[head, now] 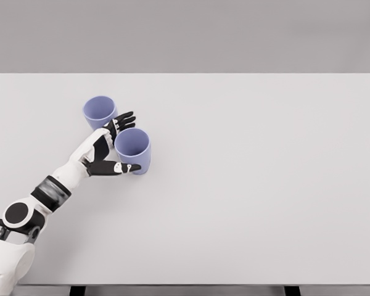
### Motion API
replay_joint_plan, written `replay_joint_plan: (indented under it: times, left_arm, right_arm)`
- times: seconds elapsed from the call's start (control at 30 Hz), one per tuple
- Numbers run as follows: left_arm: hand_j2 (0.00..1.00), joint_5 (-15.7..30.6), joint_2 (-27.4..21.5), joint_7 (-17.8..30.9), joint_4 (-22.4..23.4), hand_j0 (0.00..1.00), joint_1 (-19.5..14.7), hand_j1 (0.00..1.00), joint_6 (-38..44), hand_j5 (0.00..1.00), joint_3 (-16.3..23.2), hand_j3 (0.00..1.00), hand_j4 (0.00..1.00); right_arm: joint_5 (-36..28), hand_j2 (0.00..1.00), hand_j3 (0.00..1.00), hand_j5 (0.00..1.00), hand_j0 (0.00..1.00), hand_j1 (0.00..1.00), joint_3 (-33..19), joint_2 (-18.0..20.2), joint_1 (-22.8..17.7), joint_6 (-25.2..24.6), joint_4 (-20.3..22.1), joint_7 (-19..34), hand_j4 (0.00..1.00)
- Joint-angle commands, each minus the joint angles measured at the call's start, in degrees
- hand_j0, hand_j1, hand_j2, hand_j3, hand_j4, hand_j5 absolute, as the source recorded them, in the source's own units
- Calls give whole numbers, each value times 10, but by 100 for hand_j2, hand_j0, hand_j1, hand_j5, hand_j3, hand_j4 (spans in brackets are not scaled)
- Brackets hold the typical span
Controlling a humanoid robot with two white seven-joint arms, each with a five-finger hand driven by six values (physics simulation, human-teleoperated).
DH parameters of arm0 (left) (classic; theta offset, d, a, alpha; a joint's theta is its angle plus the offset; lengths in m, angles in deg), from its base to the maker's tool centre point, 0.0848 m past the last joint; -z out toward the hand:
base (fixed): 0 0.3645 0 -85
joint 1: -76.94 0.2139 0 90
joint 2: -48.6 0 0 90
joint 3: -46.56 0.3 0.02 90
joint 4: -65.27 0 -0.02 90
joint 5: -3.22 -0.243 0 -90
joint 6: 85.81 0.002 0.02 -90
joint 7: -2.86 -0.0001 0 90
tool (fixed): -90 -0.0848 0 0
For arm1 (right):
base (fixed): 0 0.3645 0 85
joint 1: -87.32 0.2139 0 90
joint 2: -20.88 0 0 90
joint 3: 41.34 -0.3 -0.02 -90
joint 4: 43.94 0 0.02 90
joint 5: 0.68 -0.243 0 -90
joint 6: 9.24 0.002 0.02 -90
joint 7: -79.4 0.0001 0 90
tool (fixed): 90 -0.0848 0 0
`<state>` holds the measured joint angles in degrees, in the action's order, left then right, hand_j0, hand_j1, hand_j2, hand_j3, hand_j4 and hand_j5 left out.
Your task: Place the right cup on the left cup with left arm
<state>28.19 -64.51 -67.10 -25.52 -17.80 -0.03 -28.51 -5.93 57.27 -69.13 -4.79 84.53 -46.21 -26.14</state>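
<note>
- Left hand (111, 148): fingers spread around right cup (133, 150), thumb at its near side, no firm grip visible.
- Both cups upright on table (253, 185); left cup (99, 111) just beside.

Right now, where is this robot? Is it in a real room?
Probably not a real room: it looks like a computer-made test scene. There's only a plain white table against a blank grey backdrop, two matching purple cups, and the left robot hand reaching around the nearer cup.
</note>
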Motion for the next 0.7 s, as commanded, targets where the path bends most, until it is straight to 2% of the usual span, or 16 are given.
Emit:
replay_joint_plan:
  times: [0.0, 0.67]
  left_arm:
    - [100, 3, 0, 0, 1, 100, 0, 100, 0, 100, 0, 100, 100]
    - [100, 2, 9, 0, 20, 100, -14, 100, 0, 100, 10, 100, 100]
  right_arm:
    - [0, 100, 100, 100, 100, 100, 0, 0, 0, -1, 0, 0, 100]
    - [0, 100, 100, 100, 100, 100, -1, 0, 0, 0, 0, 0, 100]
